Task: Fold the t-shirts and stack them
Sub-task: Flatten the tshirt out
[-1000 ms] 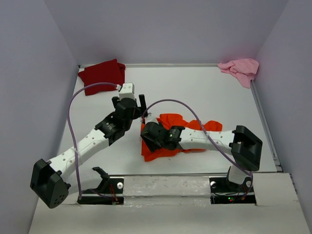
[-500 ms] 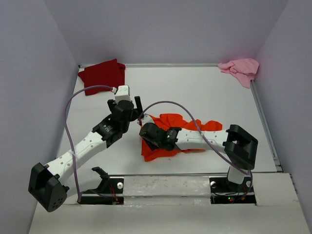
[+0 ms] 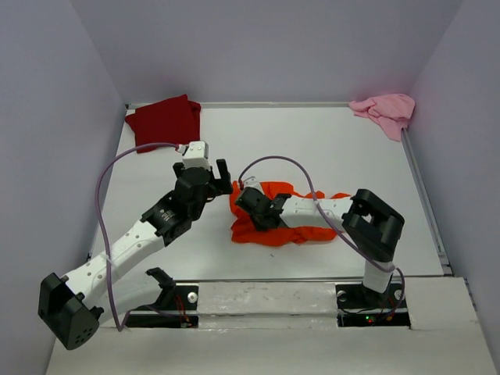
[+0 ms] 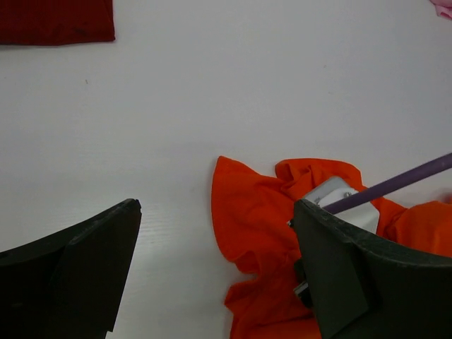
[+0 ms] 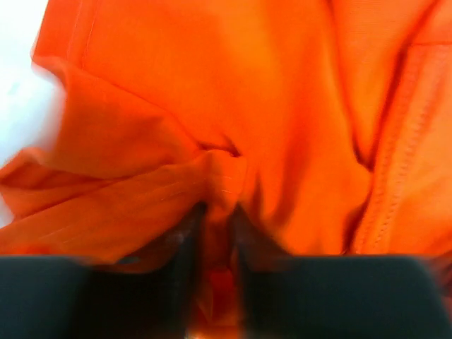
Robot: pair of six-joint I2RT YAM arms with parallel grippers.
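Top view: orange t-shirt (image 3: 275, 233) lying crumpled mid-table (image 3: 328, 148), long axis running left-right, right end angling slightly toward the far wall. Right gripper (image 3: 244, 197) pressing into its left end. Dark red t-shirt (image 3: 164, 121) sitting far-left, pink t-shirt (image 3: 385, 109) far-right.
Left wrist: left gripper (image 4: 217, 206) hanging with jaws wide apart over the orange hem, gripping nothing.
Right wrist: blurry, fingers (image 5: 185, 236) pinching a raised orange fold.

White matte table (image 3: 312, 148), evenly lit. Pale grey walls enclose it: back wall (image 3: 266, 47) behind the table, left wall (image 3: 47, 156) and right wall (image 3: 469, 156) at its sides. Thin metal rail (image 3: 423, 195) along its far and right edges.
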